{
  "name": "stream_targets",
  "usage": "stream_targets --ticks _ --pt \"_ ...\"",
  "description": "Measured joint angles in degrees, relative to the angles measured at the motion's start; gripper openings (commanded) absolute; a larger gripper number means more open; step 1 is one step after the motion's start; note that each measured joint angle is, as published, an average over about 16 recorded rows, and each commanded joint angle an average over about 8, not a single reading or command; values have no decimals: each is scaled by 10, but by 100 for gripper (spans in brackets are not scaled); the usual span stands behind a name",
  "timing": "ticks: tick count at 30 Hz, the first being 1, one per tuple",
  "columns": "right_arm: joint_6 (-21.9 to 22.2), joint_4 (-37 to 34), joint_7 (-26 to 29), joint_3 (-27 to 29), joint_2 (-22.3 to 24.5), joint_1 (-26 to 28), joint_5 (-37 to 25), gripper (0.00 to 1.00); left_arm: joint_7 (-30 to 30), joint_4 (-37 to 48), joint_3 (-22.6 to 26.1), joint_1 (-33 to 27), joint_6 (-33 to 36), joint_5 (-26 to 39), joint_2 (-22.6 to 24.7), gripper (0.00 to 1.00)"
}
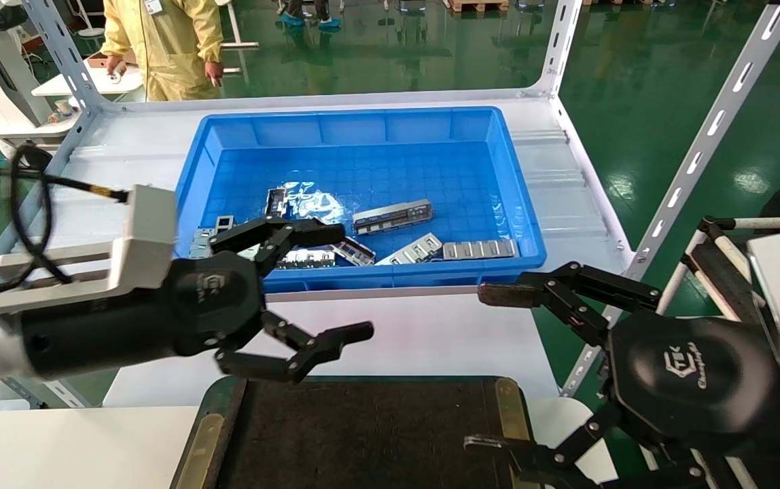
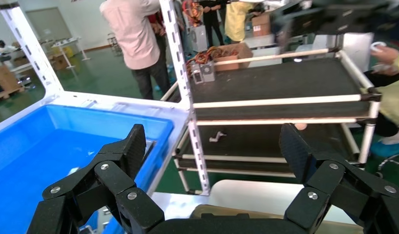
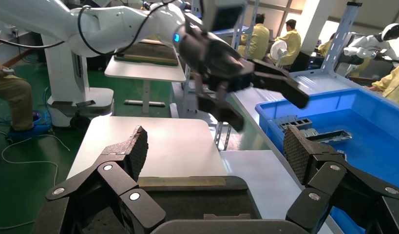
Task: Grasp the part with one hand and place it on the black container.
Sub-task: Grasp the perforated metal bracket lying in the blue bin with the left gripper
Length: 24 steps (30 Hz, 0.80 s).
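With both end effectors wide open and empty, the left end effector point(image 1: 342, 282) should drop squarely across the part point(image 1: 410, 250) near the bin's point(image 1: 363, 125) near wall, then carry it to the container point(image 1: 363, 435).

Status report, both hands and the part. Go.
Left hand open, empty, hovering between blue bin and black container. Right hand open, idle. Part in bin. Nothing blocking.

One blue bin point(image 1: 526, 224), two grippers point(image 1: 325, 288) point(image 1: 492, 370)
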Motion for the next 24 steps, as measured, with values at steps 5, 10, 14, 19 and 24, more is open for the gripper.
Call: stream_targets --ticks 5,10,14,19,24 --pt "0 0 0 0 0 0 0 100 23 56 15 -31 -18 31 38 100" --pt "0 0 0 0 0 0 0 100 51 124 28 -65 -35 59 78 100" --pt "0 0 0 0 0 0 0 100 78 185 37 -92 -46 78 109 100" --pt "0 0 0 0 0 0 0 100 114 268 48 -128 -60 100 147 100" --pt "0 0 0 0 0 0 0 100 153 354 57 -165 -82 121 185 100"
